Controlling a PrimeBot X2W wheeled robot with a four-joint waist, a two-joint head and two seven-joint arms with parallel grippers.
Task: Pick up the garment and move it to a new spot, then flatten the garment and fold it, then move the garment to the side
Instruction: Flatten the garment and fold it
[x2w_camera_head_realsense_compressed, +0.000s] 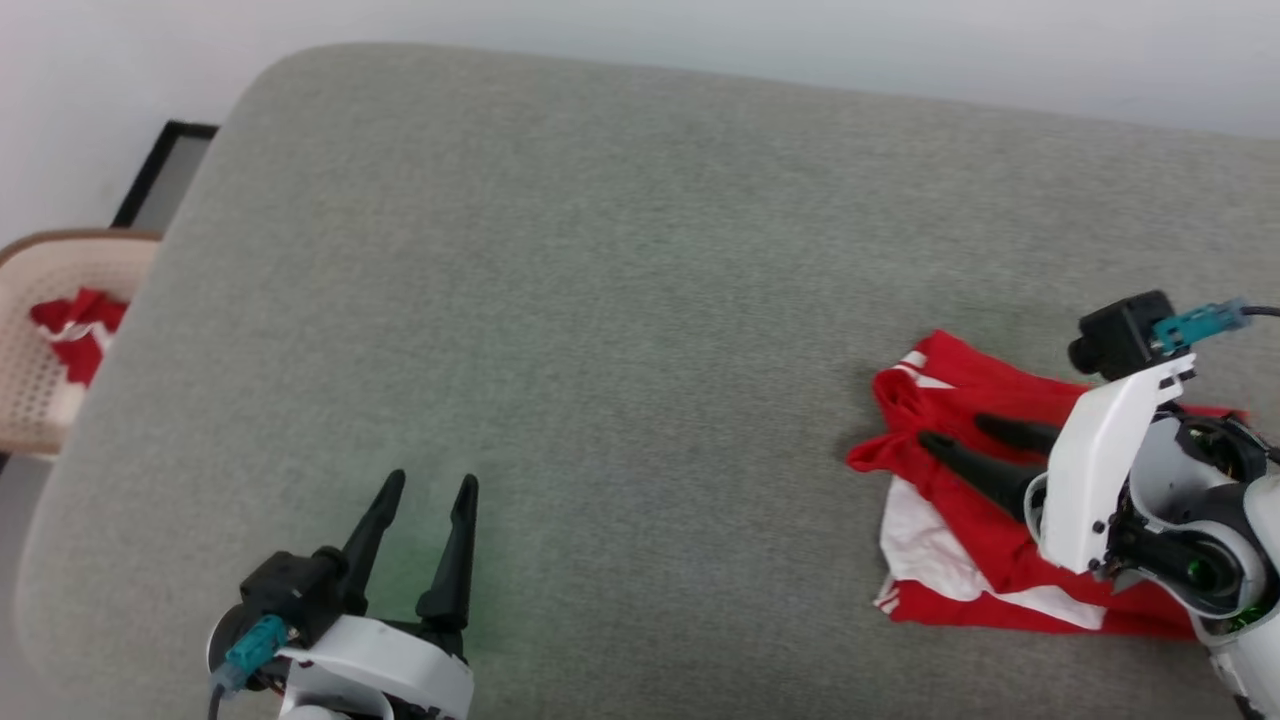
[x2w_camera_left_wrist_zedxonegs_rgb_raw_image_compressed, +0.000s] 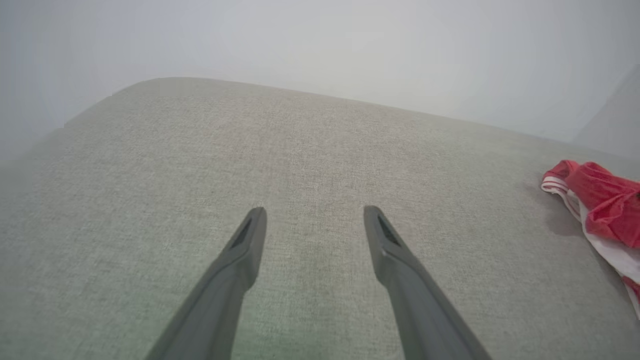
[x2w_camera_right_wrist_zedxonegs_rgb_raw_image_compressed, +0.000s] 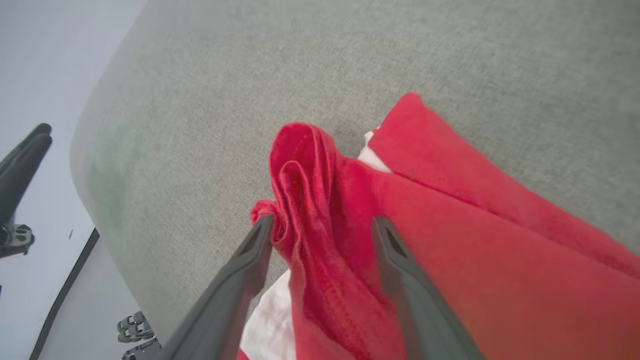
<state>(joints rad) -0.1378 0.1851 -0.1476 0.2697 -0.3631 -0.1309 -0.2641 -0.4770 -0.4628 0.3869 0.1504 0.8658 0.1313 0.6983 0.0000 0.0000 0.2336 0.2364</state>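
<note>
item 1, right gripper (x2w_camera_head_realsense_compressed: 950, 430): two long dark fingers spread wide, not clamped; pointing left, set low over the left end of item 3; raised red fold standing between the fingers in the right wrist view; one fingertip (x2w_camera_right_wrist_zedxonegs_rgb_raw_image_compressed: 262, 225) right at the edge of that fold, the other laid over red fabric; firm contact impossible to confirm; nothing pinched.

item 2, left gripper (x2w_camera_head_realsense_compressed: 432, 482): fingers parted wide, empty; pointing toward the far side; held over bare upholstery at near left; nothing between the tips in the left wrist view.

item 3, garment (x2w_camera_head_realsense_compressed: 950, 390): bright red soft fabric with white panels and thin red-and-white striped edging; crumpled, not flat; lying on item 4 at near right, partly under the right arm; left end bunched upward into a rolled fold; well apart from item 2.

item 4, grey cushion (x2w_camera_head_realsense_compressed: 640, 300): broad woven surface with rounded far-left corner; bare across left and middle.

item 5, basket (x2w_camera_head_realsense_compressed: 40, 400): beige, perforated; beyond the left edge of item 4, lower down; red-white cloth bundle (x2w_camera_head_realsense_compressed: 80, 330) inside.

item 6, black frame (x2w_camera_head_realsense_compressed: 160, 170): thin dark border at far left, beside pale wall (x2w_camera_head_realsense_compressed: 700, 30).
</note>
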